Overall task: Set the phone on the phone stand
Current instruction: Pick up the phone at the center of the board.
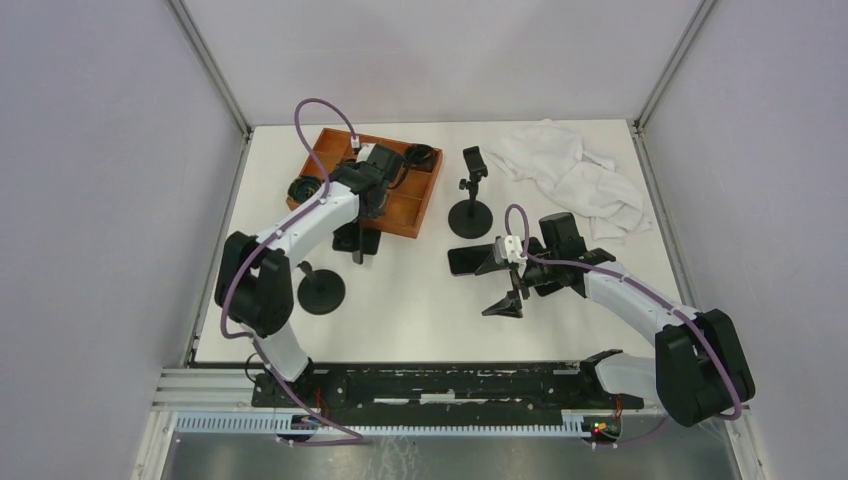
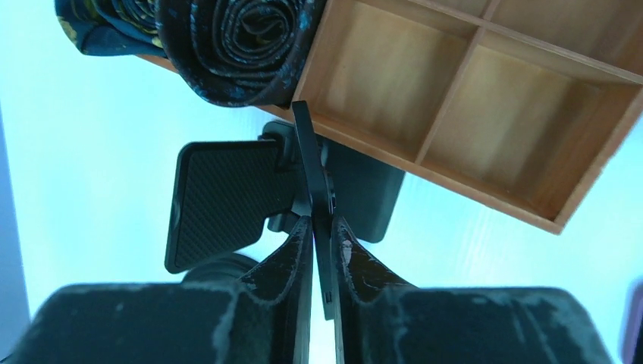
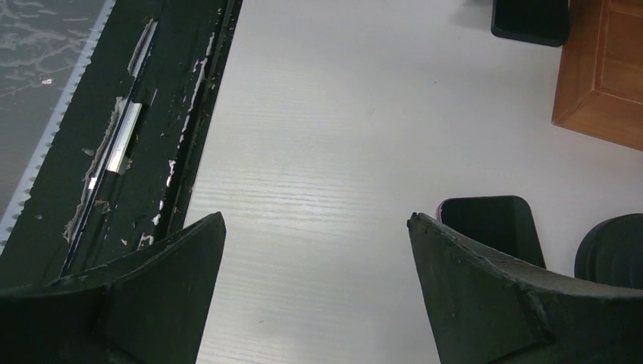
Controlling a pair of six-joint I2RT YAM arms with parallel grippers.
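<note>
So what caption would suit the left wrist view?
Left gripper pinches an edge-on phone beside the phone stand, wooden tray behind.

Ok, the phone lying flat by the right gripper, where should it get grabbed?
Probably across its two long edges, coming straight down from above. The phone lies flat on the table, so only its thin sides offer a pinch, and the right gripper is open beside it.

We see a white table (image 1: 400,320). On it sit a wooden tray (image 1: 415,205) at back left and a crumpled cloth (image 1: 580,180) at back right, with a stand (image 1: 470,218) between them. A second stand (image 1: 320,292) is near the left edge, and a phone (image 1: 465,260) lies flat mid-table.
</note>
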